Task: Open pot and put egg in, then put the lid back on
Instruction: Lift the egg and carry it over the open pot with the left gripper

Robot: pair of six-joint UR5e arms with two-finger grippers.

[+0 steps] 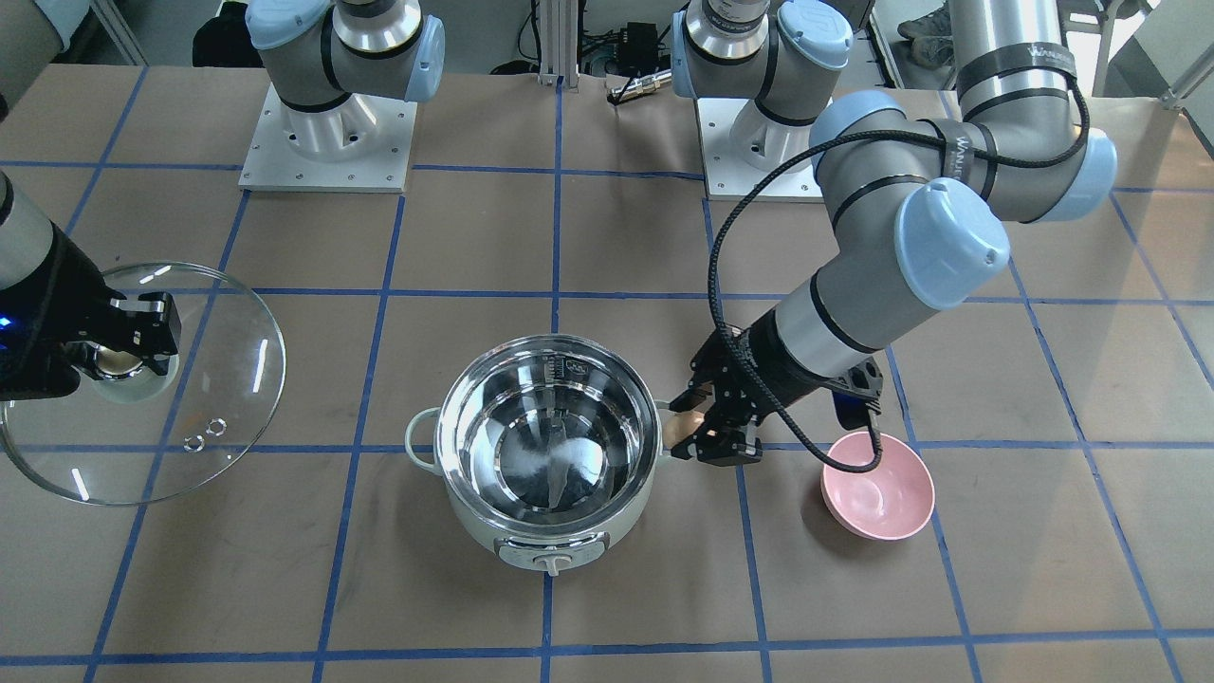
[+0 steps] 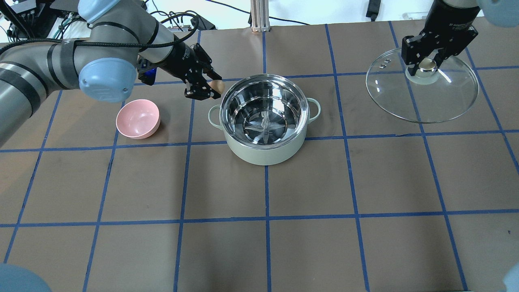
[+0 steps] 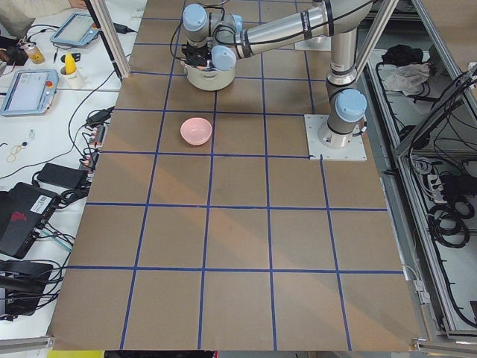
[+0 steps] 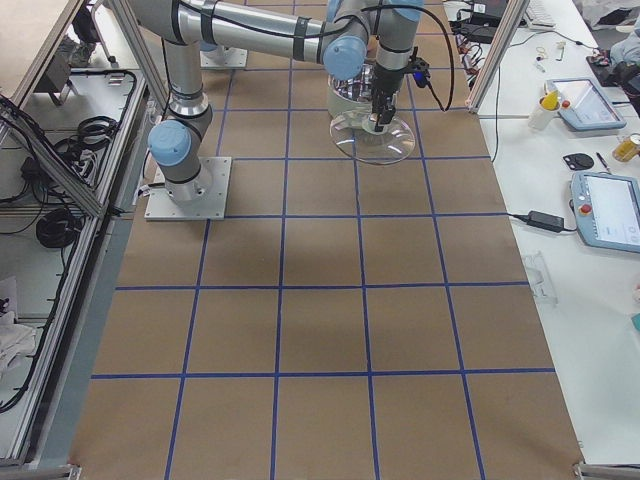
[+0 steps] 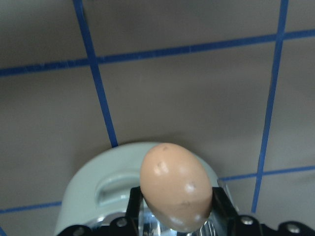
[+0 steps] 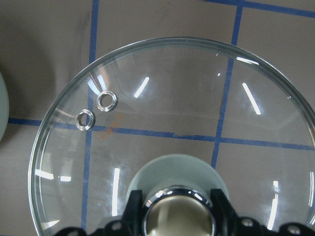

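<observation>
The mint-white pot (image 2: pixel 265 154) stands open at the table's middle, its steel inside bare (image 1: pixel 548 446). My left gripper (image 2: pixel 213 86) is shut on the tan egg (image 2: pixel 219 85), held just beside the pot's rim above its side handle (image 5: pixel 103 187); the egg fills the left wrist view (image 5: pixel 175 187) and shows in the front view (image 1: pixel 678 429). My right gripper (image 2: pixel 425 67) is shut on the knob (image 6: pixel 178 214) of the clear glass lid (image 2: pixel 446 105), held off to the pot's side (image 1: pixel 218 379).
A small pink bowl (image 2: pixel 138 119) sits on the table under my left arm (image 1: pixel 877 493). Blue tape lines grid the brown table (image 2: pixel 267 227). The arm bases (image 1: pixel 327 142) stand at the robot's side.
</observation>
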